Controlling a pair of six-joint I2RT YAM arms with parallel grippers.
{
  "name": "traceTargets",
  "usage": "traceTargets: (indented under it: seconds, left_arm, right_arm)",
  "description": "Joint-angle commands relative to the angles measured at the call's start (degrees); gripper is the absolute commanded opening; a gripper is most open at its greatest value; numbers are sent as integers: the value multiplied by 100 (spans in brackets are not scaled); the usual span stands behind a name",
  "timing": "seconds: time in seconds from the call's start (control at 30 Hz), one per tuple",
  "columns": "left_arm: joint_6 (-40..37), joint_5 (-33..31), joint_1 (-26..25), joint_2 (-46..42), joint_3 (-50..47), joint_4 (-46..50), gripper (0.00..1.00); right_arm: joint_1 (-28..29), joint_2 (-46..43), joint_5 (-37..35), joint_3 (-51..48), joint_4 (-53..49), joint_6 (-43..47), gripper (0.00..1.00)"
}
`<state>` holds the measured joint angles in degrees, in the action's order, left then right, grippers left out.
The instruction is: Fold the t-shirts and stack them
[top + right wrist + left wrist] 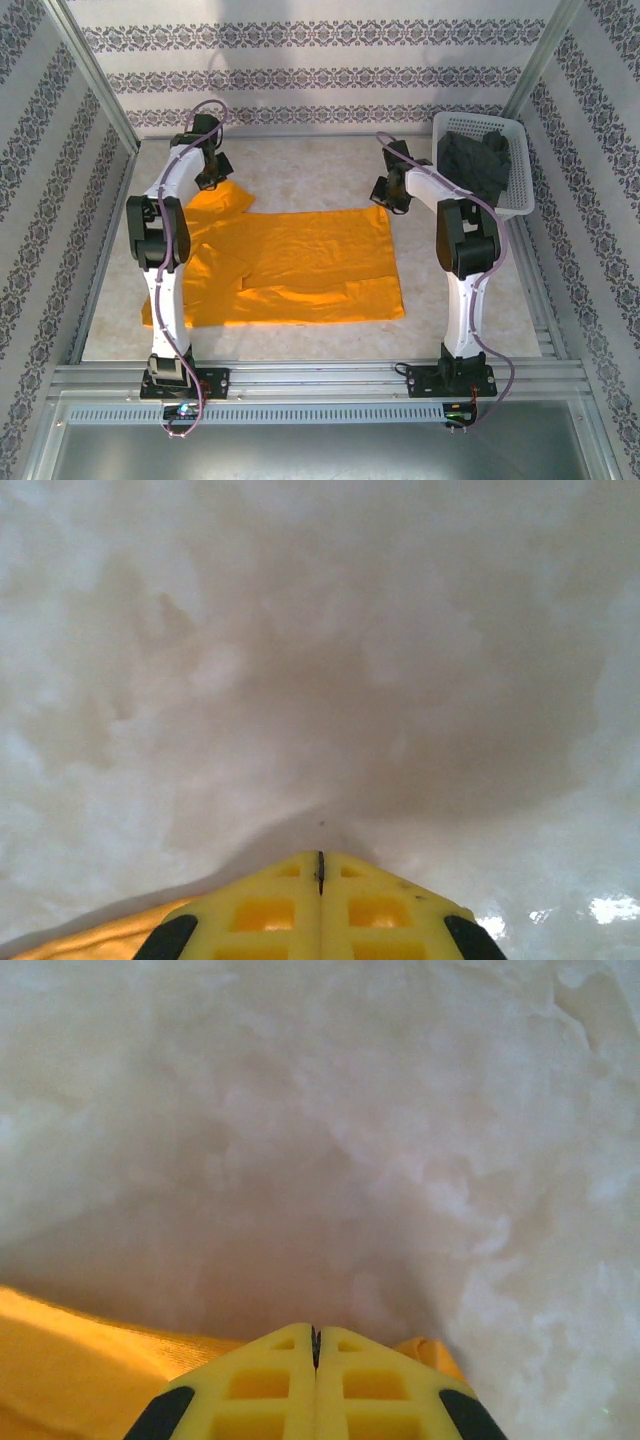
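Orange shirt (300, 265) flat at centre of table (330, 160); grey shirt (478, 165) in basket (520, 205) (far right corner). Left gripper (314, 1331) closed, pinching the orange shirt's far edge. Right gripper (320, 857) closed at its far right corner, hold unclear.

The left arm (163, 300) hides part of the orange-yellow t-shirt (310, 260). The left gripper (315, 1335) pinches the t-shirt's edge; whether the right gripper (320, 860) pinches cloth cannot be told.

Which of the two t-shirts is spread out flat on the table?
The bright orange-yellow cloth t-shirt; the dark charcoal-grey t-shirt lies crumpled inside the white plastic lattice basket.
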<state>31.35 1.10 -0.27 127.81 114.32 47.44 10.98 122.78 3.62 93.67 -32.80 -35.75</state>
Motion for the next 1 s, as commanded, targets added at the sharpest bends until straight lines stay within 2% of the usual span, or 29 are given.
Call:
traceTargets:
  seconds: [0.0, 0.23, 0.47, 0.77, 0.97]
  left_arm:
    - [-115, 57, 10, -783, -441, 190, 0]
    - [209, 236, 1, -2226, -2102, -48, 0]
    - [627, -21, 4, -3907, -3574, -30, 0]
    - [1074, -335, 1, -5690, -4535, 642, 0]
    - [1270, -406, 4, -6490, -5075, 1055, 0]
  right_arm:
    - [-25, -473, 100, -149, 294, 313, 0]
    - [-9, -1092, 234, -587, 365, 391, 0]
    - [15, -1881, 306, -1612, 570, 277, 0]
    - [140, -2865, 181, -2622, 652, 312, 0]
    - [229, -3442, -45, -3394, 617, 302, 0]
